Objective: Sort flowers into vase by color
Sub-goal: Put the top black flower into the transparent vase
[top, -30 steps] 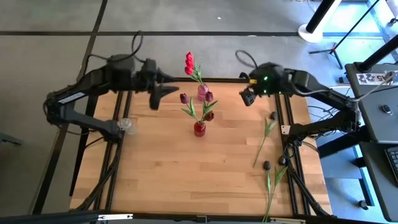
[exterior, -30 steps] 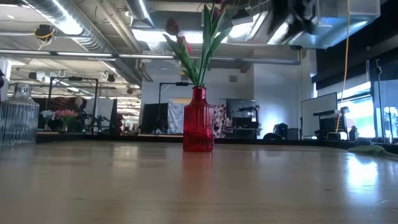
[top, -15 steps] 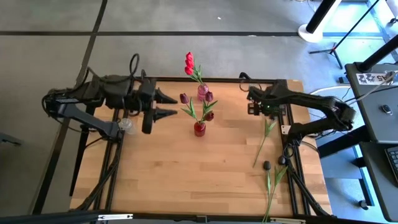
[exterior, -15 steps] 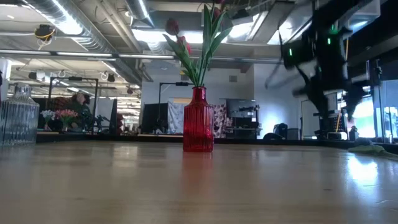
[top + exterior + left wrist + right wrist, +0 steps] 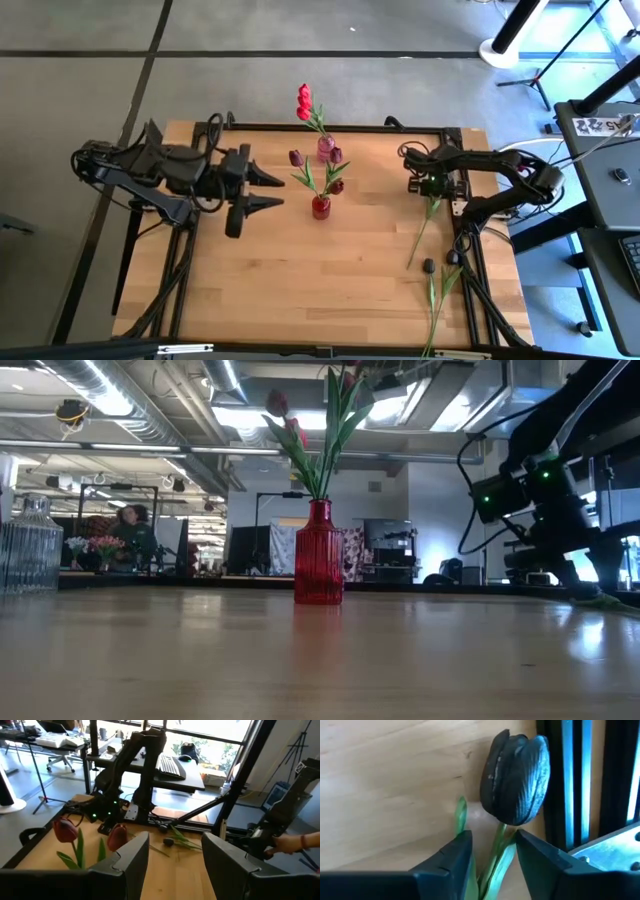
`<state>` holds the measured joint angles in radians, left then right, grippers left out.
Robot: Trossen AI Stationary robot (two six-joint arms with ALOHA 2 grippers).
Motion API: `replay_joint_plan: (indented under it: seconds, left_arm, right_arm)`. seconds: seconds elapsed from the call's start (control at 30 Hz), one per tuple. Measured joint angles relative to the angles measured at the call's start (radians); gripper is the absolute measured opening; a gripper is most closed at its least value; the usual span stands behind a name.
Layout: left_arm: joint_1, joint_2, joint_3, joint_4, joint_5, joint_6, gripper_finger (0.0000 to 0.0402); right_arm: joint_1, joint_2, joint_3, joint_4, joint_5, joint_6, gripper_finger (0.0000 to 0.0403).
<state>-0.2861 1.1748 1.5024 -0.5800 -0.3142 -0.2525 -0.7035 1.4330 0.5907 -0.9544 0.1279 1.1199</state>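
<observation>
Only the right wrist view shows the right claw [image 5: 492,857] straddling a dark tulip's [image 5: 516,780] stem, fingers apart; overhead, left claw [image 5: 268,189] gapes.

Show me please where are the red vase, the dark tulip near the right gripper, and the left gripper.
red vase [image 5: 319,565]: low view, on its ribbed body.
dark tulip [image 5: 516,779]: right wrist view, on its head.
left gripper [image 5: 272,190]: high view, midway between its fingertips.

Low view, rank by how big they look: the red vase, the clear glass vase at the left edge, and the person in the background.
1. red vase
2. clear glass vase, cut by the frame
3. person, far off, so looks small
</observation>
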Motion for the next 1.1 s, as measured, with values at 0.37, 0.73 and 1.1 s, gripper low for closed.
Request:
replay_joint_plan:
  seconds: [0.37,0.73,1.1]
  left_arm:
    - [-0.018,0.000,0.000,0.005,0.000,-0.025,0.0180]
    - [-0.050,-0.003,0.000,0.012,0.018,-0.138,0.0179]
    - [-0.054,0.017,0.000,0.208,-0.017,-0.083,0.0179]
  right_arm:
    - [-0.004,-0.022,0.084,0.098,0.024,-0.139,0.0015]
    - [0.130,-0.138,0.491,0.074,0.235,-0.506,0.0009]
    - [0.464,-0.142,0.952,0.229,0.340,-0.929,0.0006]
